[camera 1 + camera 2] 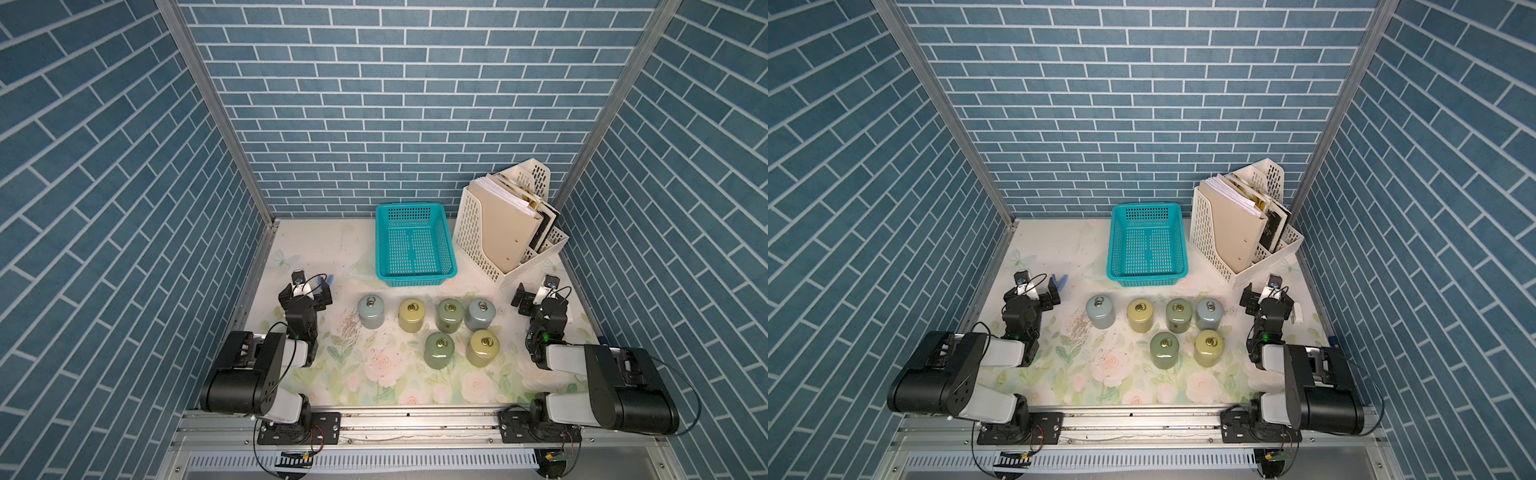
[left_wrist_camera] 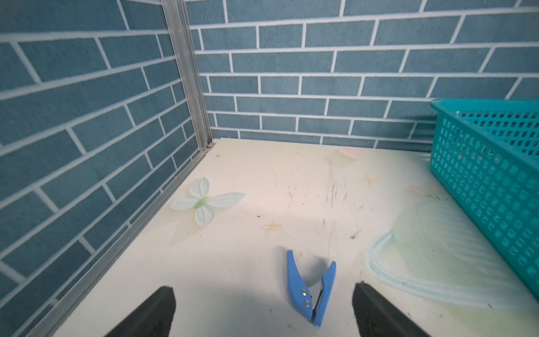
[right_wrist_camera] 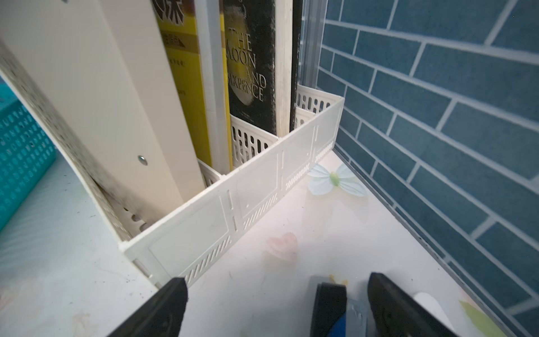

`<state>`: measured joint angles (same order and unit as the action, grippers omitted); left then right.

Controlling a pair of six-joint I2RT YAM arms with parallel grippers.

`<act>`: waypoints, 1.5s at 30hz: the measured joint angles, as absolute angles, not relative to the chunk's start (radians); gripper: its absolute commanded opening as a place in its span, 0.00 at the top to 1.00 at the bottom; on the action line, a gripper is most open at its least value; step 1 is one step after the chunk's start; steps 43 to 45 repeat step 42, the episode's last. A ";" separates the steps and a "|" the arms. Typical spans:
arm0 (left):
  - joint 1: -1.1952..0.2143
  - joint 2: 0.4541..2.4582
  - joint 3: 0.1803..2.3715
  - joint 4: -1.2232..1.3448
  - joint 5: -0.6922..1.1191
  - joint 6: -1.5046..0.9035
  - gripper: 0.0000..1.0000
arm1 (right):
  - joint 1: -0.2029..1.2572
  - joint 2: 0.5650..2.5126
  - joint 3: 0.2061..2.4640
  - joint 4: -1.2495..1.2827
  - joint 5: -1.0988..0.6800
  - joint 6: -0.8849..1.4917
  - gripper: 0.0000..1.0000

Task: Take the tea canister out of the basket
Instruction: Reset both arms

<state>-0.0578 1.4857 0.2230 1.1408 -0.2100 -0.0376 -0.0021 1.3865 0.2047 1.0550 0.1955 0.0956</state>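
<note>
Canisters (image 1: pixel 449 318) — near right gripper (image 1: pixel 540 291), apart

In a top view the basket (image 1: pixel 411 206) sits mid-frame on the tabletop (image 1: pixel 316 249), the file holder (image 1: pixel 478 232) with books (image 1: pixel 545 227) just right of it. Below the basket four tea canisters (image 1: pixel 412 321) stand in a row; two more tea canisters (image 1: pixel 440 355) stand below its right half.
</note>
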 measured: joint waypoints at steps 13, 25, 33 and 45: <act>-0.057 1.498 0.219 1.203 -0.166 -0.029 0.00 | 0.060 1.517 0.198 1.249 0.199 0.043 0.00; -0.057 1.498 0.219 1.203 -0.162 -0.029 0.00 | 0.066 1.522 0.198 1.294 0.214 0.025 0.00; -0.057 1.498 0.219 1.203 -0.162 -0.029 0.00 | 0.066 1.522 0.198 1.295 0.214 0.025 0.00; -0.057 1.498 0.219 1.203 -0.162 -0.029 0.00 | 0.067 1.522 0.198 1.295 0.214 0.025 0.00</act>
